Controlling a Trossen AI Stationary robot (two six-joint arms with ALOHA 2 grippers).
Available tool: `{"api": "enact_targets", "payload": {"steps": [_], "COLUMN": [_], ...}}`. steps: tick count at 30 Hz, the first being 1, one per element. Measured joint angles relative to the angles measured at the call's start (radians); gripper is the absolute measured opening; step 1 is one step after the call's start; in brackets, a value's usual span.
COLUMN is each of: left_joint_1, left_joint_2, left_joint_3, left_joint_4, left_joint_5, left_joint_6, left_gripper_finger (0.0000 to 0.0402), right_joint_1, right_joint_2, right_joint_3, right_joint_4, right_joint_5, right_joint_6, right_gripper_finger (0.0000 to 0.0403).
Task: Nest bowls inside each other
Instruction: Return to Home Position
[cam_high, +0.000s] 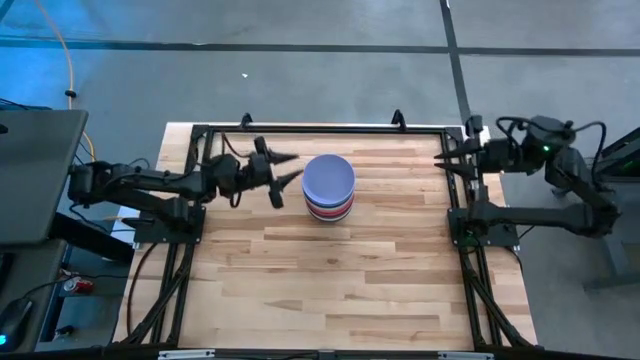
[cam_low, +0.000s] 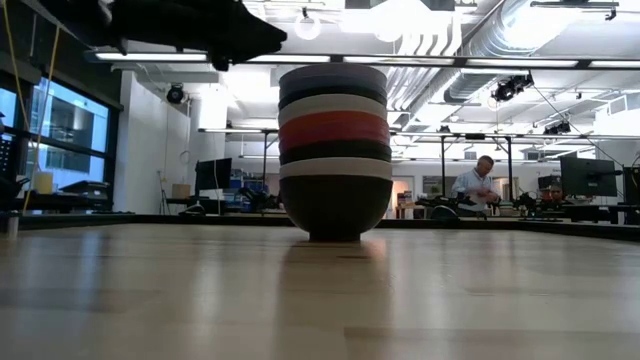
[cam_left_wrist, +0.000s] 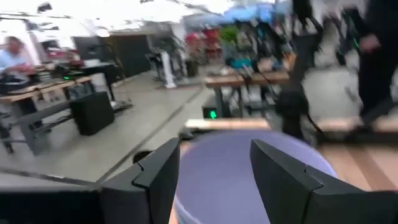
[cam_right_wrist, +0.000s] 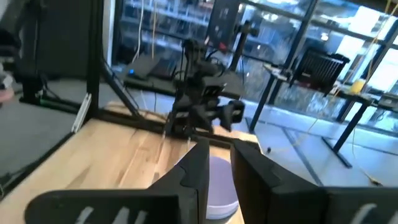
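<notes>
The bowls stand nested in one upright stack (cam_high: 328, 188) at the far middle of the table, its base on the wood. A lavender bowl (cam_high: 328, 178) is on top; below it the low view shows black, white, red, black and white rims and a black bottom bowl (cam_low: 334, 205). My left gripper (cam_high: 296, 166) is open, just left of the stack's top and at about the height of the top rim (cam_low: 250, 35). In its wrist view its fingers frame the lavender bowl (cam_left_wrist: 230, 180) without touching it. My right gripper (cam_high: 440, 160) waits at the table's far right edge with a narrow gap between its fingers (cam_right_wrist: 219, 155).
The black metal frame (cam_high: 320, 128) runs along the table's far edge and sides. Bare wood (cam_high: 330, 280) lies between the stack and the near edge. A person (cam_low: 478, 185) sits at a desk in the room behind.
</notes>
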Motion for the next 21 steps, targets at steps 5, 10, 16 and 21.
{"api": "enact_targets", "payload": {"steps": [5, 10, 16, 21], "left_joint_1": [-0.051, -0.090, -0.127, -0.152], "left_joint_2": [-0.081, -0.238, -0.434, -0.578], "left_joint_3": [0.000, 0.000, 0.000, 0.000], "left_joint_4": [-0.155, -0.248, -0.342, -0.430], "left_joint_5": [0.000, 0.022, 0.024, 0.024], "left_joint_6": [0.046, 0.069, 0.089, 0.098], "left_gripper_finger": [0.0184, 0.0184, 0.0184, 0.0184], "right_joint_1": [0.000, 0.000, 0.000, 0.000], "right_joint_2": [-0.096, -0.155, -0.169, -0.168], "right_joint_3": [-0.101, -0.175, -0.247, -0.297], "right_joint_4": [0.063, 0.139, 0.181, 0.205], "right_joint_5": [0.000, 0.001, 0.001, 0.001], "right_joint_6": [0.028, 0.032, 0.043, 0.055], "right_gripper_finger": [0.0059, 0.0059, 0.0059, 0.0059]}}
